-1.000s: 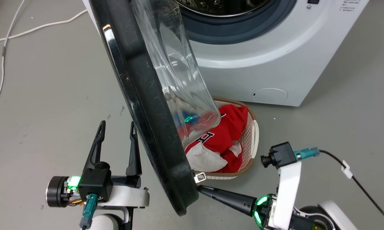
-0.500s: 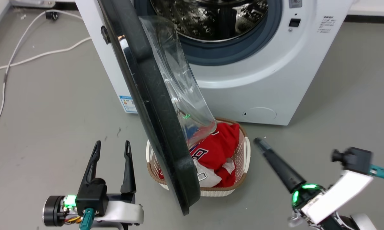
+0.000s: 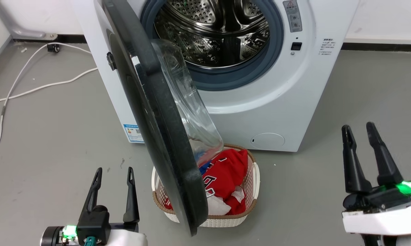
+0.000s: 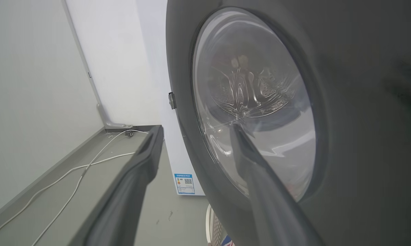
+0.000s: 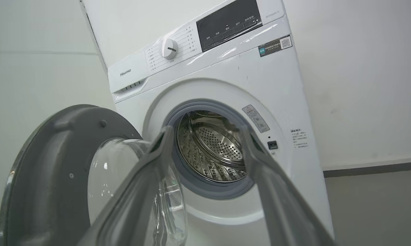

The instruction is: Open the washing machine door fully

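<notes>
Risk, door path: the washing machine door (image 3: pixel 157 136) is judged only about square to the front of the washing machine (image 3: pixel 294 102). Swinging wider carries it toward 9 o'clock. The left fingers (image 3: pixel 131 194) sit at 7 o'clock, just beside its outer face, so a strike is likely unless that arm clears.
Risk, basket: a laundry basket (image 3: pixel 255 177) holding a red garment (image 3: pixel 229 167) sits on the floor at 6 o'clock, under the door's lower edge. Clearance cannot be told, so a snag is possible.
Risk, drift: nothing holds the door; it might swing back.
Left fingers: spread, empty; contact with the door cannot be told.
Right fingers (image 3: pixel 352 164): spread, empty, at 4 o'clock, well apart from the door.
Door position: hinged on the machine's 9 o'clock side, seen edge-on, running 12 to 6 o'clock.
Door look: glossy black rim, dusty and scuffed; clear glass bowl bulging toward the steel drum (image 3: pixel 219 34).
</notes>
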You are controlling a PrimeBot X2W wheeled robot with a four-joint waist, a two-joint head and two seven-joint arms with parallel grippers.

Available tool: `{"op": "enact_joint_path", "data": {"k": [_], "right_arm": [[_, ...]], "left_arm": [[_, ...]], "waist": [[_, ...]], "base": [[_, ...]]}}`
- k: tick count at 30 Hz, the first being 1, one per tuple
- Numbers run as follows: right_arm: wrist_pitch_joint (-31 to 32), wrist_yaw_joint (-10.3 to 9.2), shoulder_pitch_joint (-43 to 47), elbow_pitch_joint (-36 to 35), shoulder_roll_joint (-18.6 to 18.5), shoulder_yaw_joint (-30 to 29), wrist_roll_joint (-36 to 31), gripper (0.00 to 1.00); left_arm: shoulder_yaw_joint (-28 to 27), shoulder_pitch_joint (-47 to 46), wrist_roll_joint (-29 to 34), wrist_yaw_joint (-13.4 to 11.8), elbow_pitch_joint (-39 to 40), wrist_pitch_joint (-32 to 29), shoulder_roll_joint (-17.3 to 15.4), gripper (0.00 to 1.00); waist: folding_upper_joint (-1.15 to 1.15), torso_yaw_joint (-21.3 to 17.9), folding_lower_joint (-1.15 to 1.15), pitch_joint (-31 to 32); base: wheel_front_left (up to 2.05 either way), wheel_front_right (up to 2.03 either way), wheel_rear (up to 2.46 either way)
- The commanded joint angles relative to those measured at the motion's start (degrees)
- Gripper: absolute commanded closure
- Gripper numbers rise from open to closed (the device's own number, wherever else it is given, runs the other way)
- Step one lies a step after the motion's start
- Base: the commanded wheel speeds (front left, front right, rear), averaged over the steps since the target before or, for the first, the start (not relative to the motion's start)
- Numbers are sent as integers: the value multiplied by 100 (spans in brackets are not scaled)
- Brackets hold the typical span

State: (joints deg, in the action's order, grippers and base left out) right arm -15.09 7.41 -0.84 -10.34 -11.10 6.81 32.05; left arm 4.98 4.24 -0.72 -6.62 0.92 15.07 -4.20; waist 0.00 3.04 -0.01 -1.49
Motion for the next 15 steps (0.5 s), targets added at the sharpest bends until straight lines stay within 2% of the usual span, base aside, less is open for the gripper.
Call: {"op": "enact_joint_path", "data": {"k": [1, 7, 10, 15], "right_arm": [[-5, 14, 148, -32, 50, -50, -264, 0], [-8, 8, 473, -154, 470, -588, -1918, 0], [-9, 8, 623, -18, 590, -758, -2392, 0], [-9, 7, 862, 184, 751, -930, -2671, 0]], "left_arm": [[-14, 56, 16, -15, 20, 16, -12, 0], [-37, 134, 18, -9, 35, 16, -16, 0], [-37, 147, 15, -1, 39, 15, -11, 0], [-25, 178, 16, 19, 21, 16, -5, 0]], "waist": [[0, -17, 1, 28], [0, -53, 1, 97], [0, -52, 1, 125], [0, -39, 1, 183]], "base": [[0, 0, 0], [0, 0, 0], [0, 0, 0], [0, 0, 0]]}}
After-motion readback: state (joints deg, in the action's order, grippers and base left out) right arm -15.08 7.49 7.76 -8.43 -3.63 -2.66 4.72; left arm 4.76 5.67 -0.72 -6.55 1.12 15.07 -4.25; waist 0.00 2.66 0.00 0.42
